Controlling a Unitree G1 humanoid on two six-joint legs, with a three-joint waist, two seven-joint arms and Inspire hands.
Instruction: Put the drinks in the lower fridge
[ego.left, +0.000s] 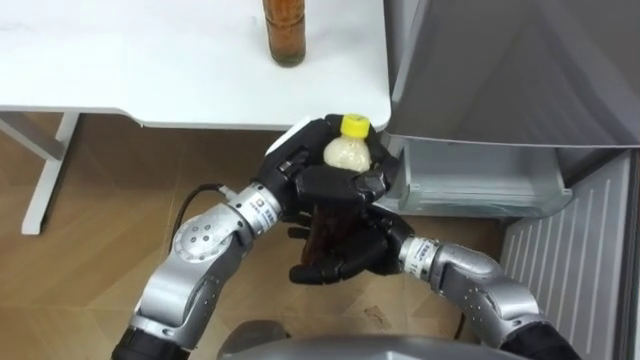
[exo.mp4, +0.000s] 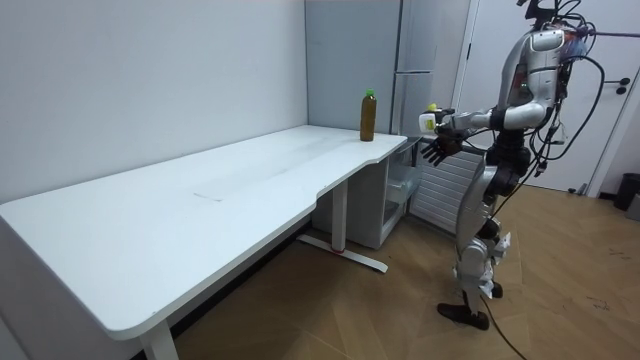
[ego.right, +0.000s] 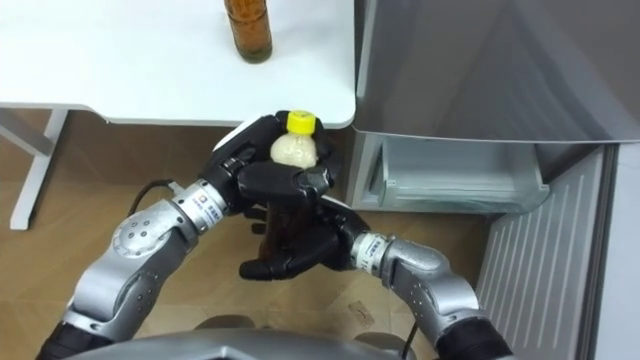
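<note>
At table's end, stance: the robot stands upright on a wood-plank floor (ego.left: 100, 200), between the table's corner and the fridge.
Bottle (ego.left: 348, 152): at the eye view's centre, off the table and held in the air just outside the fridge; a round plastic body, pale and cloudy at the shoulder, with a small yellow cap (ego.left: 355, 125).
Bottle axis: long axis near vertical, cap up; the room view shows it upright too.
Left hand (ego.left: 300, 180): dark fingers curled round the bottle's upper body, clasping it from 9 o'clock.
Right hand (ego.left: 340, 258): at 6 o'clock of the bottle, palm up, fingers spread and relaxed around its lower body; contact cannot be told.
Amber bottle (ego.left: 285, 30): at 12 o'clock, upright on the table near its edge, clear brown and cylindrical.
Table (ego.left: 150, 70): at 11 o'clock, a smooth white top with a rounded corner.
Fridge (ego.left: 500, 70): at 2 o'clock, flat matt grey.
Drawer (ego.left: 480, 185): at 3 o'clock, low, pulled out, translucent pale plastic.
Door (ego.left: 575, 260): at 4 o'clock, swung open, its inner face ribbed.
</note>
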